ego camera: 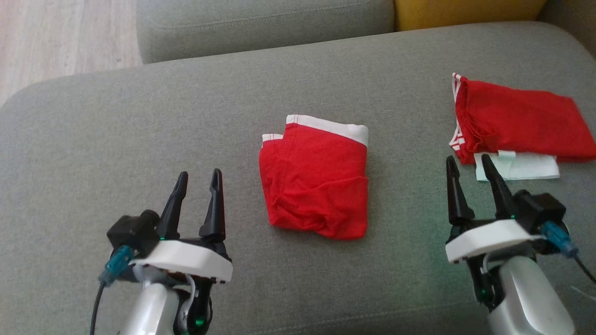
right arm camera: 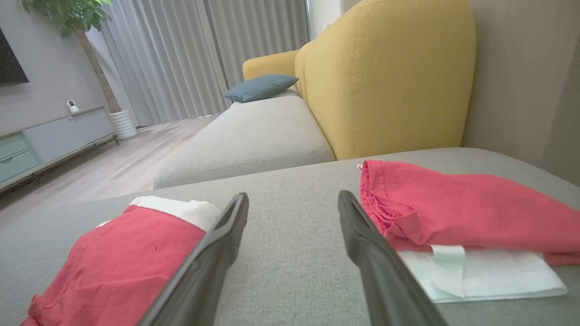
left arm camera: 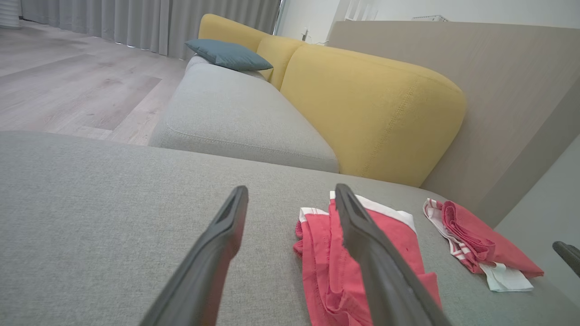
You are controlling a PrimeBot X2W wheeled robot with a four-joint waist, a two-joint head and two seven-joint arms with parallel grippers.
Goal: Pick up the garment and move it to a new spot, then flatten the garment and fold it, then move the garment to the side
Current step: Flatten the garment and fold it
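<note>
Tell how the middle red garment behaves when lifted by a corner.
Probably floppy: the garment is thin, wrinkled cloth, so its fold would likely fall open. Likely light. Pushed, it may bunch on the woven cushion.

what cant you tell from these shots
Pale cloth, head view: mostly under the red pile, so its shape is hidden.
Red pile: right end cut off by head view's edge.
Folded red garment, left wrist view: middle hidden behind a finger of the left hand.
Dark tip, left wrist view: cut off by the right edge.
</note>
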